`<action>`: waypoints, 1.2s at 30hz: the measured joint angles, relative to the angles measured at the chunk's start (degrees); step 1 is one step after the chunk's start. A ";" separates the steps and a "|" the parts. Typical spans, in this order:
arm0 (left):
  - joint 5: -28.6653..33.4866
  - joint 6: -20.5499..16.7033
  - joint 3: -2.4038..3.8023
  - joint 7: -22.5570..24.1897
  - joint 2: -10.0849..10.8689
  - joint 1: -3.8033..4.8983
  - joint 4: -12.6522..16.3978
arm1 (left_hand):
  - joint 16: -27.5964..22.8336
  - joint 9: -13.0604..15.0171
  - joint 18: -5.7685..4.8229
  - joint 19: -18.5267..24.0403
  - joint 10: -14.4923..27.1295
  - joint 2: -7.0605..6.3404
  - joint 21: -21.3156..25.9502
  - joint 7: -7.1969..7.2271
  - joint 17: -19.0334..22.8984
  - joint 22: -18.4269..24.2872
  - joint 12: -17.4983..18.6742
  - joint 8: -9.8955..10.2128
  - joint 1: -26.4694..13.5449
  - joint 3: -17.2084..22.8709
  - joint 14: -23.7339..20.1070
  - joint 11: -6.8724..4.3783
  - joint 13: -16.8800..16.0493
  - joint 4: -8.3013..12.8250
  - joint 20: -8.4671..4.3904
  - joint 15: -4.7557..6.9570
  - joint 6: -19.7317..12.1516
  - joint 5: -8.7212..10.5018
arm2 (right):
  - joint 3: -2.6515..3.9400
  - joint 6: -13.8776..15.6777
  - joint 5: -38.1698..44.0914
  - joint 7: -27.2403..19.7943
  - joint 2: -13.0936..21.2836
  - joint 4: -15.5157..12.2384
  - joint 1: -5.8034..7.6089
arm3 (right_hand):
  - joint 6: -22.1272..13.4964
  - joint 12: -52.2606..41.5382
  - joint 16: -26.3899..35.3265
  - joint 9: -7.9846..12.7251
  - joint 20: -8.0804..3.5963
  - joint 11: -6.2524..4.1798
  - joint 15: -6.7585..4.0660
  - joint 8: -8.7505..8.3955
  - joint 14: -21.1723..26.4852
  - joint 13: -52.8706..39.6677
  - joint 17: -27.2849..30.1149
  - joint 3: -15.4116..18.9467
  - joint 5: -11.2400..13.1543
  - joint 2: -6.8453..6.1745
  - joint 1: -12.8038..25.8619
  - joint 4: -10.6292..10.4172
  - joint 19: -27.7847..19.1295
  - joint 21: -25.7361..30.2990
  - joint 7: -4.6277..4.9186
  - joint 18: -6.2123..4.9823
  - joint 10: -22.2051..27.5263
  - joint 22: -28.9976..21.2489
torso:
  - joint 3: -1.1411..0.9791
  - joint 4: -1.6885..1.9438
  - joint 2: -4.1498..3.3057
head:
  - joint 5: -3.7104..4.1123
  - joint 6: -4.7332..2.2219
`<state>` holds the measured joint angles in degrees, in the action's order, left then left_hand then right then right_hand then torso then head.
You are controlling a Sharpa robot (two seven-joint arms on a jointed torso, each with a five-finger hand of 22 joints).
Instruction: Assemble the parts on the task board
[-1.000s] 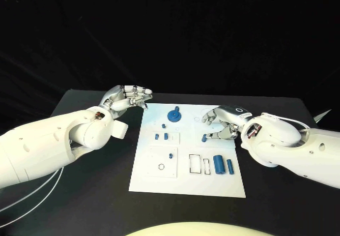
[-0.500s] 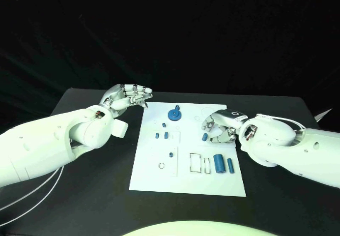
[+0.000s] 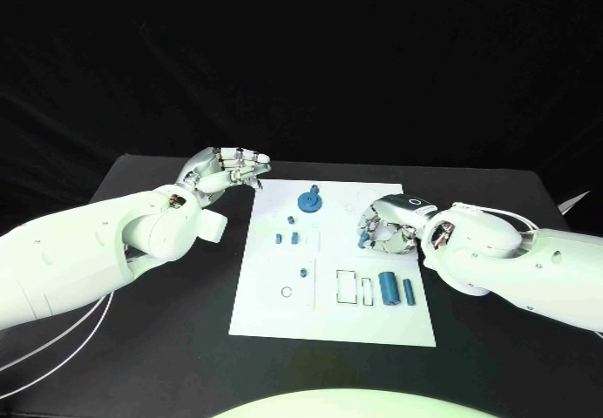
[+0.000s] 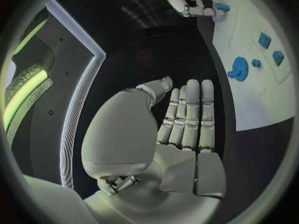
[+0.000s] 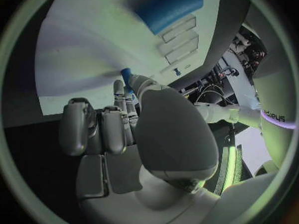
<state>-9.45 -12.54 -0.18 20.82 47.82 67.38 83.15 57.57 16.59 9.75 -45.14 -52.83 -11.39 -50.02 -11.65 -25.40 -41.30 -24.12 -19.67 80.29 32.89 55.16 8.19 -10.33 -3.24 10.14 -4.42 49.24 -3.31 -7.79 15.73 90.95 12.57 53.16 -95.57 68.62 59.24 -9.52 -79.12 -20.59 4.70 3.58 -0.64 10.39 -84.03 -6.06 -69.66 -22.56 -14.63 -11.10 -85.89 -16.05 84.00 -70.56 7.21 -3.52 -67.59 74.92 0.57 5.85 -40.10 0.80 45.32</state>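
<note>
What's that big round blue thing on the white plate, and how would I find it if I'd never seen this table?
Start at the white plate in the middle of the black table. Look at its far edge, between the two robot hands. The round blue knob stands there, with a small stem on top. It is wider and rounder than every other blue piece on the plate.

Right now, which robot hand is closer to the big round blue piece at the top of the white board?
Left, though narrowly. The left hand hovers off the task board's far left corner, beside the round blue piece. The right hand sits farther down the board's right side, closing on a small blue part.
</note>
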 measured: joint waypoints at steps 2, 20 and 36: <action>0.00 0.00 0.00 0.00 0.00 0.00 0.00 | 0.00 0.00 0.00 0.00 0.00 0.00 0.00 0.00 0.00 0.00 0.00 0.00 0.00 0.00 0.00 0.00 0.00 0.00 0.00 0.00 0.00 0.00 | 0.00 0.28 -0.09 -0.12 -0.08 0.05 -0.06 | 0.32 0.52 0.00 -0.21 -0.01 0.00 0.00 0.27 0.00 0.25 0.01 -1.52 0.01 -0.56 0.56 0.20 0.01 0.00 -0.23 0.00 -0.80 0.00 | 0.00 -0.03 0.00 | -0.02 0.03; 0.00 0.03 0.00 -0.04 0.02 0.00 -0.03 | 0.00 -0.01 0.00 0.00 0.00 0.24 0.00 0.00 -0.01 0.05 0.00 0.01 0.24 0.00 0.00 0.00 0.00 0.00 0.00 0.00 0.00 0.00 | 0.00 1.22 -0.30 -0.09 -0.51 0.15 -0.42 | 0.32 2.19 0.00 -0.71 0.00 0.10 0.00 0.48 0.00 0.85 0.24 -4.43 0.01 -2.81 2.81 1.03 0.01 -0.32 0.19 0.00 -1.51 -0.01 | 0.01 -0.01 0.01 | 0.12 0.20; 0.00 0.03 0.00 -0.06 0.09 0.00 -0.02 | 0.00 -0.02 0.00 0.00 0.21 0.24 0.00 0.00 -0.01 0.05 0.00 0.01 0.24 -0.17 0.00 -0.21 0.00 0.17 0.00 0.00 0.00 0.00 | -0.01 1.14 -0.13 0.70 -0.60 0.00 -0.48 | -1.19 3.30 0.00 -0.48 0.00 0.83 0.00 -0.44 0.00 0.97 0.48 -4.90 0.00 -4.74 4.75 1.18 0.01 -0.31 1.24 0.00 -1.19 -0.02 | 0.00 -0.02 0.02 | 0.14 0.31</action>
<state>-9.45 -12.51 -0.18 20.76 47.91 67.38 83.13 57.57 16.57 9.75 -45.14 -52.62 -11.15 -50.02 -11.65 -25.41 -41.25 -24.12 -19.66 80.53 32.73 55.16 7.98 -10.33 -3.07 10.14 -4.41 49.24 -3.31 -7.80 16.87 90.82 13.27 52.56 -95.57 68.13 58.04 -6.22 -79.12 -21.07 4.70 4.42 -0.64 9.95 -84.02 -5.09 -69.18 -27.46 -14.63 -15.84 -81.14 -14.86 84.01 -70.87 8.45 -3.52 -68.78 74.90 0.57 5.83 -40.08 0.93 45.64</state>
